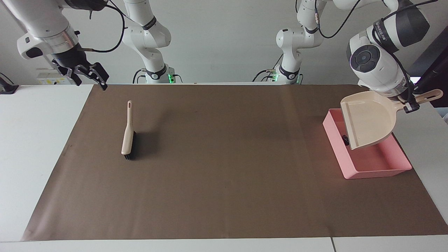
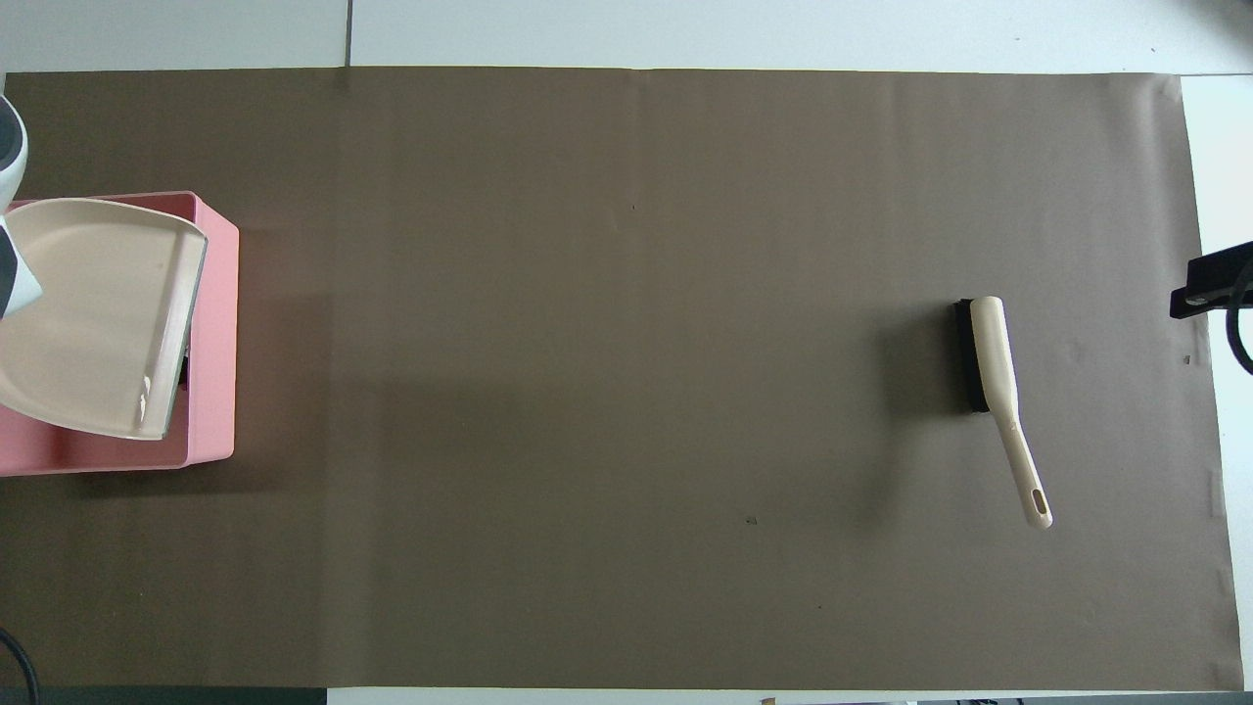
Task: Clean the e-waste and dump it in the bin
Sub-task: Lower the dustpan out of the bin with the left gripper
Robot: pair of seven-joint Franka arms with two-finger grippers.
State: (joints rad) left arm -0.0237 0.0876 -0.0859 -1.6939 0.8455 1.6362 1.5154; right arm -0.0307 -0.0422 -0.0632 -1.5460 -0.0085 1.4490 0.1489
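A brown mat (image 1: 224, 164) covers most of a white table (image 1: 35, 140), with a plain pale wall (image 1: 224, 38) rising where the two arm bases stand.

Taking the facing view from its left edge, the right gripper (image 1: 87, 75) hangs in the air over the mat's corner at the right arm's end, fingers spread and holding nothing; this arm waits. Just inside that end of the mat lies a beige brush (image 1: 127, 131) with dark bristles, its handle pointing toward the robots.

The mat's middle is bare. At the left arm's end sits the pink bin (image 1: 374, 164). Over it a beige dustpan (image 1: 367, 120) is held tilted, its open lip down toward the bin. The left gripper (image 1: 410, 105) is clamped on the dustpan's handle.

The dustpan hides most of the bin's floor. Only a sliver of the black e-waste (image 1: 346, 140) shows at the lip's edge inside the bin; the white-grey bit cannot be made out. In the overhead view the dustpan (image 2: 98, 318) covers the bin (image 2: 215, 343) likewise.
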